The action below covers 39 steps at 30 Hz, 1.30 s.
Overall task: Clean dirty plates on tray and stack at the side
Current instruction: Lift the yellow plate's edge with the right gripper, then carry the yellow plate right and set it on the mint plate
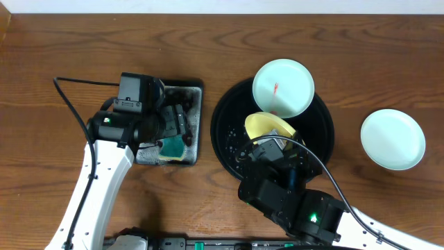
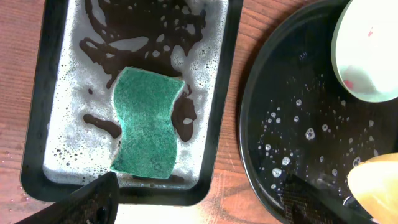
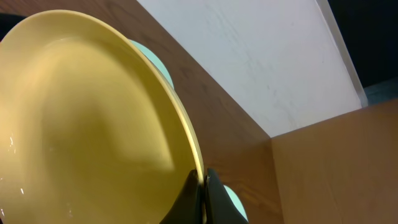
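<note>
My right gripper (image 3: 203,190) is shut on the rim of the pale yellow plate (image 3: 81,124) and holds it tilted above the round black tray (image 1: 229,135); the yellow plate also shows in the overhead view (image 1: 267,128). A mint-blue plate with a red smear (image 1: 282,86) lies on the tray's far side. A second mint-blue plate (image 1: 393,139) rests on the table at the right. My left gripper (image 2: 199,208) is open and empty over the sponge tray (image 2: 219,124), near the green sponge (image 2: 147,121).
The small rectangular black sponge tray (image 1: 196,125) holds soapy foam and the green sponge (image 1: 171,148). The round tray is wet with droplets (image 2: 298,137). A black cable (image 1: 69,104) runs along the left arm.
</note>
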Tool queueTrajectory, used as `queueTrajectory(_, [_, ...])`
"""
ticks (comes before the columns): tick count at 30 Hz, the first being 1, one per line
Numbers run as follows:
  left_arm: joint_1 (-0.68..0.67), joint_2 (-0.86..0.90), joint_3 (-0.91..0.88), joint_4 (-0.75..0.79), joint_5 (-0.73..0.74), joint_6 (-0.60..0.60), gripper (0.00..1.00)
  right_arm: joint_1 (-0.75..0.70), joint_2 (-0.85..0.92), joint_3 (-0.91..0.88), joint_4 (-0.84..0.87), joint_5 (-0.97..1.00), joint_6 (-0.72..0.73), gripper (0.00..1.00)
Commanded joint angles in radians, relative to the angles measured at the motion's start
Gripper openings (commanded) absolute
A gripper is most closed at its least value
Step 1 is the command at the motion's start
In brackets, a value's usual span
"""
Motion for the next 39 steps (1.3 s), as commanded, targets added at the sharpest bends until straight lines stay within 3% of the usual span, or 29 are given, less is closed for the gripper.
queueTrajectory(1, [0.003, 0.0, 0.013, -0.002, 0.004, 0.01, 0.83, 0.009, -0.01, 0.025, 0.005, 0.04, -0.001, 0.01])
queueTrajectory(30, [0.003, 0.0, 0.013, -0.002, 0.004, 0.01, 0.84, 0.006, -0.01, 0.025, 0.017, 0.073, 0.005, 0.01])
queueTrajectory(35, [0.003, 0.0, 0.013, -0.002, 0.004, 0.01, 0.84, -0.072, -0.01, 0.025, 0.019, 0.019, 0.173, 0.01])
queueTrajectory(39, [0.003, 0.0, 0.013, -0.002, 0.004, 0.01, 0.84, -0.244, -0.011, 0.025, 0.019, -0.266, 0.298, 0.01])
